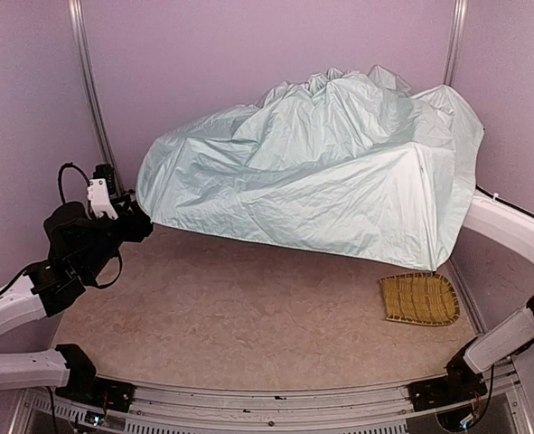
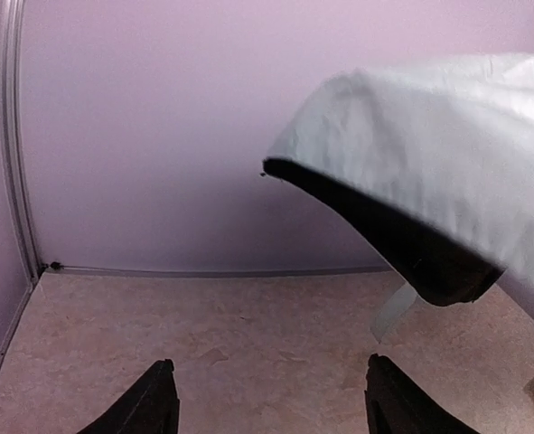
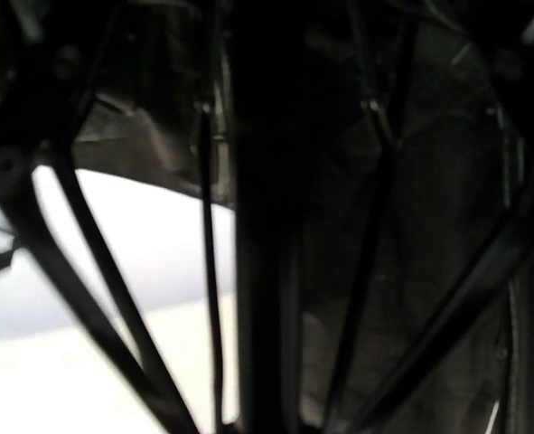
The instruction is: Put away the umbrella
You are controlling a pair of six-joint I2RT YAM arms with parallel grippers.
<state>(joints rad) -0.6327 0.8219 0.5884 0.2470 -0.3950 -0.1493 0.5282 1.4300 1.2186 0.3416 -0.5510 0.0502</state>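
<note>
Under draped umbrella (image 1: pixel 330 172), right gripper fully hidden.

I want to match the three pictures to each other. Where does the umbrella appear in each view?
Top external: the umbrella spans the upper centre and right, its pale canopy crumpled.
Left wrist: the umbrella is at the upper right, a pale edge with black lining.
Right wrist: the umbrella fills the frame, seen from inside as black ribs and lining.
Shared landmark: the tan table, in the top and left wrist views; unclear in the right wrist view.
</note>
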